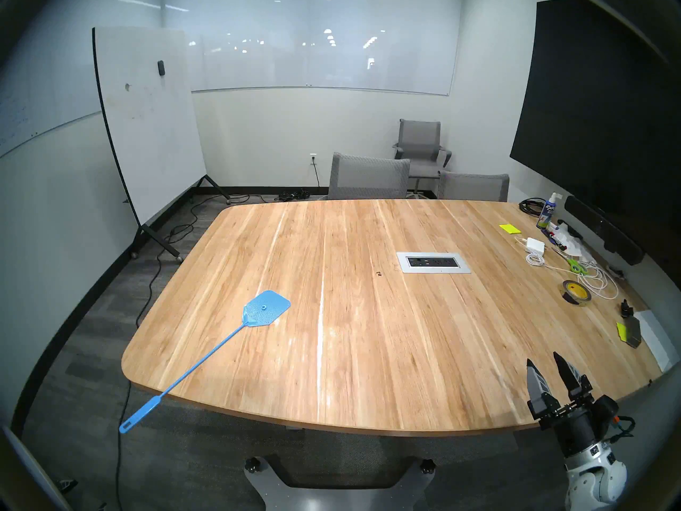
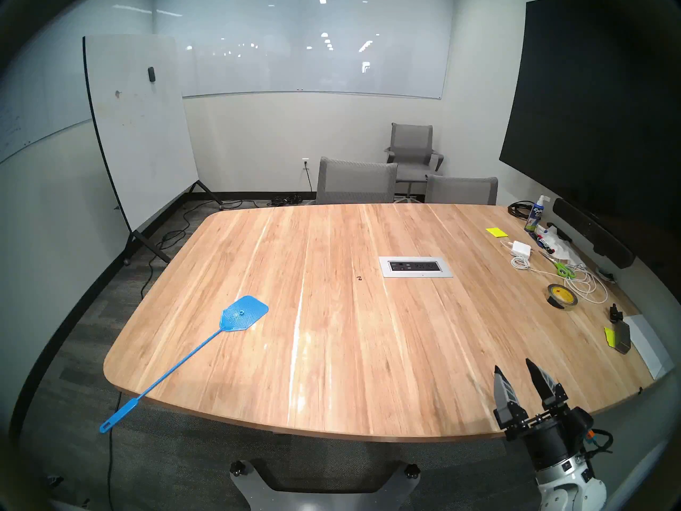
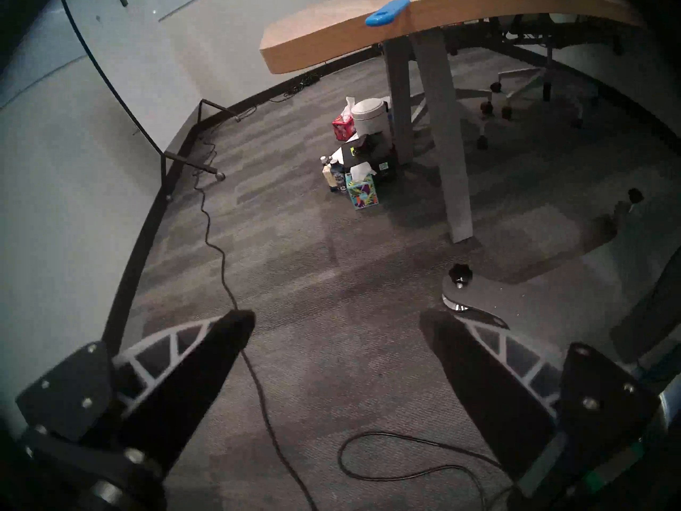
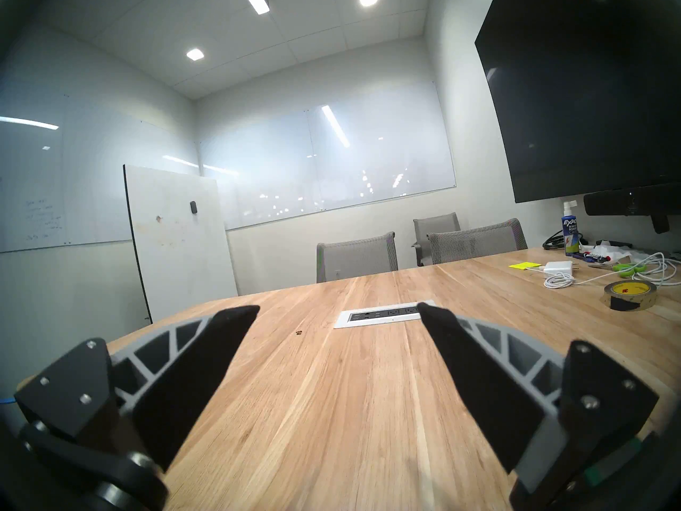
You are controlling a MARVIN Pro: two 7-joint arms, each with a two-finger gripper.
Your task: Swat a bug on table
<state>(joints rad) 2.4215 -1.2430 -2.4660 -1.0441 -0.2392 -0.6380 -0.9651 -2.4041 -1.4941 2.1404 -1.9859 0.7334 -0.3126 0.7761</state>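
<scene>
Head views only catch the right gripper (image 1: 542, 362), fingers spread and empty, hovering over the table's (image 1: 368, 351) near right corner. The left gripper (image 3: 337, 316) shows up only in its own wrist view, also spread wide with nothing in it, off the table's left side, aimed at carpet. The bug (image 1: 378, 274) sits just left of the grey outlet panel (image 1: 433, 262), well apart from both grippers. The blue swatter (image 1: 267, 308) lies far left of the panel, handle overhanging the edge.

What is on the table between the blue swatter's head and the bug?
Nothing: only bare table between swatter and bug, in the head views.
</scene>
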